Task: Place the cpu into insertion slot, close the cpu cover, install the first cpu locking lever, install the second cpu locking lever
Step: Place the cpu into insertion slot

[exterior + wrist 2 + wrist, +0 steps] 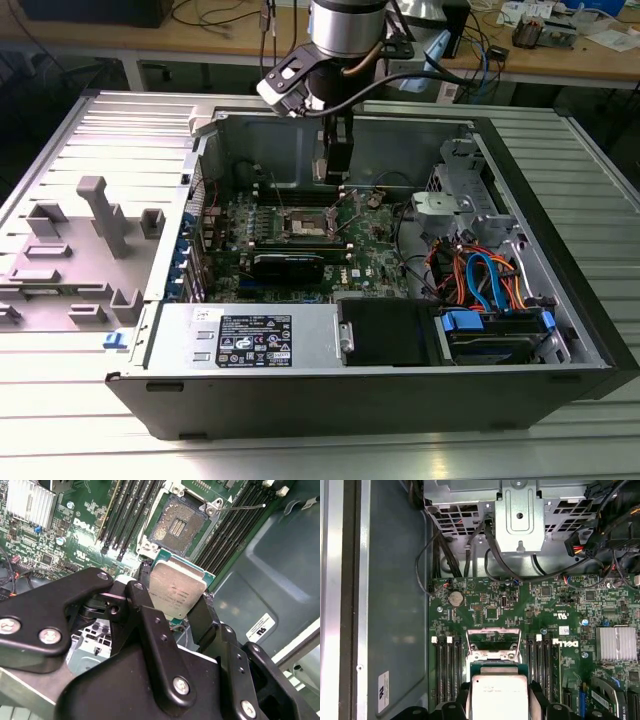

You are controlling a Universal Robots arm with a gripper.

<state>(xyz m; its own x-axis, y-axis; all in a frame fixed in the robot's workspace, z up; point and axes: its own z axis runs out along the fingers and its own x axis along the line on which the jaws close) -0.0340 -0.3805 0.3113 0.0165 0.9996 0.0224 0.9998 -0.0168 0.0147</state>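
Observation:
Inside the open computer case (560, 260), my gripper (335, 165) hangs above the green motherboard (370, 255). It is shut on the cpu (177, 587), a small square chip with a dull silver top, gripped by two opposite edges between the black fingers (140, 597). The bare insertion slot (177, 525) lies just beyond the chip, uncovered, with a thin locking lever (240, 507) sticking out beside it. In the first wrist view the cpu (499, 695) sits in front of the cpu cover (492, 645), a silvery frame standing swung open.
Memory slots (447, 665) flank the socket on both sides. A finned heatsink (615, 645), a coin battery (455, 598) and a black expansion card (288, 265) sit on the board. A drive cage (460, 200) and coloured cables (480, 280) occupy the exterior view's right.

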